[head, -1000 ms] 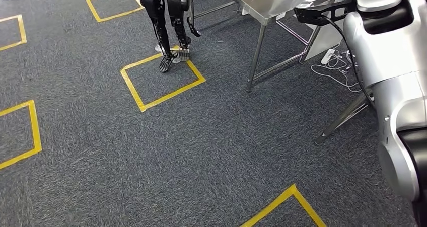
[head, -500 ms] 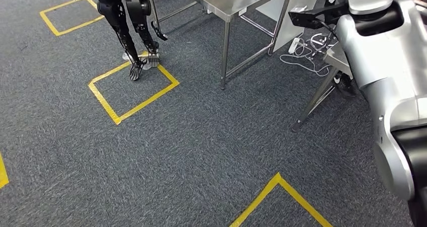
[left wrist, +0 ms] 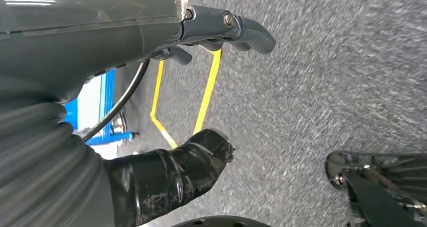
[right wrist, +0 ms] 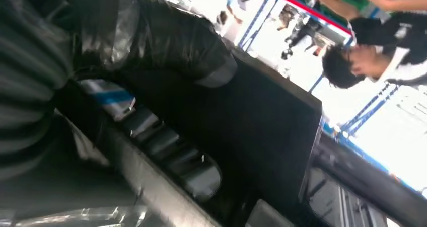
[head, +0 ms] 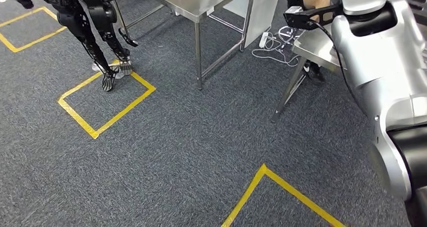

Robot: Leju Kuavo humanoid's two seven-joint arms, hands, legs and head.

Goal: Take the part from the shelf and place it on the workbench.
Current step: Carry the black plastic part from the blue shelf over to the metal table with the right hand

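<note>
- Presently, carpeted floor [head: 191, 156] with yellow tape squares: wide open stretch between robot and goal. Risk: a stumble in walking jolts the load.
- Steel desk [head: 201, 0], bare-topped where visible, judged the drop-off point. Risk: its front leg [head: 199, 56] catches a foot or knee on approach.
- Black humanoid [head: 85, 15], standing near the desk. Risk: collision if the path drifts that way.
- Part [right wrist: 272, 136]: dark flat slab, off the shelf, carried in the raised right arm.
- Right robot hand [right wrist: 151, 41]: thumb over, fingers under the part. Risk: a flat slab slides out if tilted.
- Left robot hand [left wrist: 116, 41]: spread wide, holding nothing.
- Floor cables [head: 274, 53], beside the desk. Risk: snagging.
</note>
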